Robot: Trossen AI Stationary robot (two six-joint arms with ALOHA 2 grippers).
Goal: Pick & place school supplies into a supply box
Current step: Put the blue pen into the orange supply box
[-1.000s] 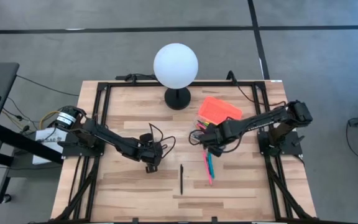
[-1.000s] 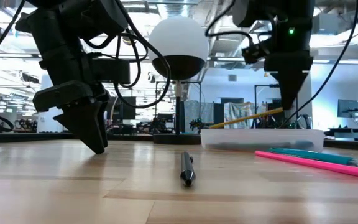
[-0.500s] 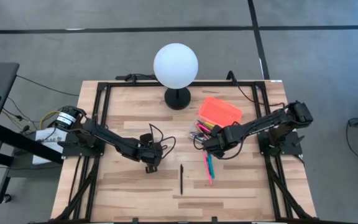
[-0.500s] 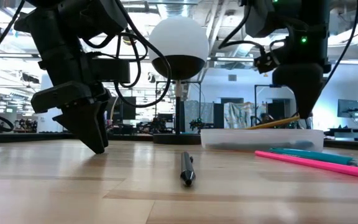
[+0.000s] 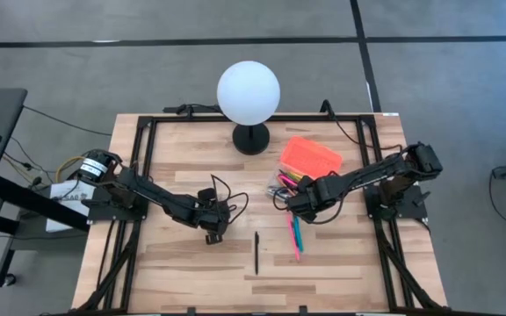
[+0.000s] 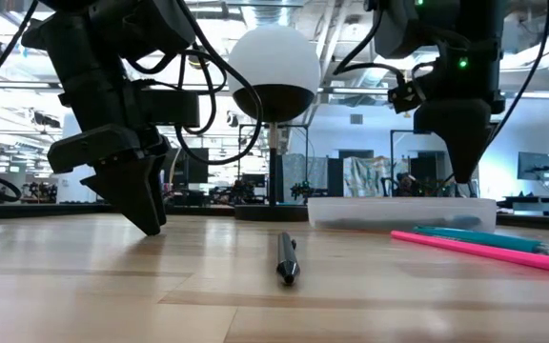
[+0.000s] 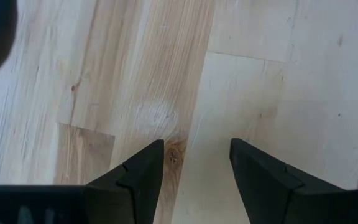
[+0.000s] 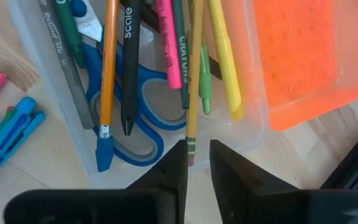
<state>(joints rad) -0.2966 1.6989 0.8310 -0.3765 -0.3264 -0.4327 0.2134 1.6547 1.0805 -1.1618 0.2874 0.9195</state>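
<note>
Three loose items lie on the pale wooden table [image 5: 183, 254] outside the clear plastic supply box [image 5: 290, 182]: a black pen [image 5: 256, 253], a pink marker [image 5: 291, 233] and a teal pen [image 5: 298, 232], the last two side by side just next to the box.

The box's bright orange lid [image 5: 310, 156] is folded open on the side away from them, and the white globe lamp [image 5: 249, 93] on a black base stands near the box.

The right gripper [image 8: 197, 163] hangs over the box's end, its fingers only a narrow gap apart with the metal-banded end of a wood-yellow pencil [image 8: 194, 74] at that gap; whether they pinch it I cannot tell.

The right wrist view best shows the contents: blue-handled scissors [image 8: 129, 99], a black pen printed "scale" [image 8: 131, 56], an orange pencil, pink, green and yellow markers, and a grey pen with script too small to read.

The left gripper [image 7: 196, 160], well apart from the box, has its fingers spread over bare wood.
</note>
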